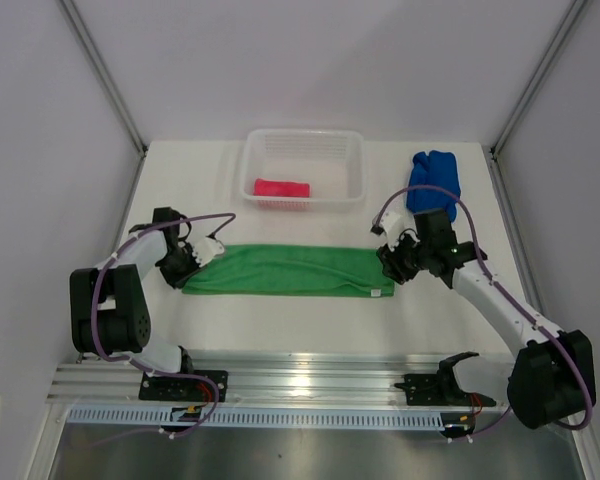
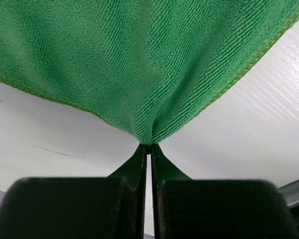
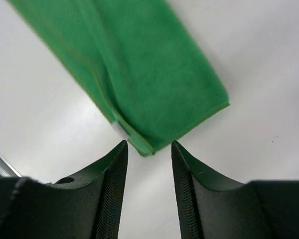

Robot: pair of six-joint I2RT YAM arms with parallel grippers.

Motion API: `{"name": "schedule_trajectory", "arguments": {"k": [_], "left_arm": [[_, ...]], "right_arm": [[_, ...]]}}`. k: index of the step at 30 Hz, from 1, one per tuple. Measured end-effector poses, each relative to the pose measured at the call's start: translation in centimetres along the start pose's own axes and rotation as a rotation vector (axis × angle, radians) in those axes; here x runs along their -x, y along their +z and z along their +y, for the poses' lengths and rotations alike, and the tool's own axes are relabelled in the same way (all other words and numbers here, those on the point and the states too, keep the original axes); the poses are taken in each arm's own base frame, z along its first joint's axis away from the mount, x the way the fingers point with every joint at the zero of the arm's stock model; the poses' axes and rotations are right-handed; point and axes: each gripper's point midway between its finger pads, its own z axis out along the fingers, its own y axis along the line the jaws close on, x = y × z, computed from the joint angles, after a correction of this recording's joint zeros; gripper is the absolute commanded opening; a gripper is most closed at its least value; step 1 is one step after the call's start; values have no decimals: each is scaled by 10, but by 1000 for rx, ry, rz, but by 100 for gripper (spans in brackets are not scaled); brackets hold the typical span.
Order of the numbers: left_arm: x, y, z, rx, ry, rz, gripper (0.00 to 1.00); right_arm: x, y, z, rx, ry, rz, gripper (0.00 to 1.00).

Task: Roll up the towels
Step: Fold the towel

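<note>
green towel (image 1: 288, 270) folded into a long strip, flat on the worktop (image 1: 280, 330) between the arms, apparently laid out so it can be rolled from one end. left pincer (image 2: 148, 148) is pressed together, pinching the strip's left end. right pincer (image 3: 149, 145) is spread, the right corner just ahead of its tips, ungripped. pink towel (image 1: 282, 188) lies in the white mesh basket (image 1: 305, 134) behind. blue towel (image 1: 434, 178) is heaped far right, close to the right arm. neither appears to block the strip.
</note>
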Motion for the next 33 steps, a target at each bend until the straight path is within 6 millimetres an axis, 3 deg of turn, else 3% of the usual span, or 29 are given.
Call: {"name": "schedule_trajectory", "arguments": {"k": [7,20,25,29,33], "left_arm": [[1,0,1,3,0,-2,1],[1,0,3,11,1,-4,1],[1,0,3,12,1,-2,1],[1,0,3,13,1,-2,1],[0,0,4,15,1,3,1]], "right_arm": [[-54,20,11,181,-301,206,49],[-85,49,14,286,-398,310,49],[-88,53,12,293,-404,322,40],[-88,53,13,299,-410,319,19],[-88,52,14,308,-414,322,11]]}}
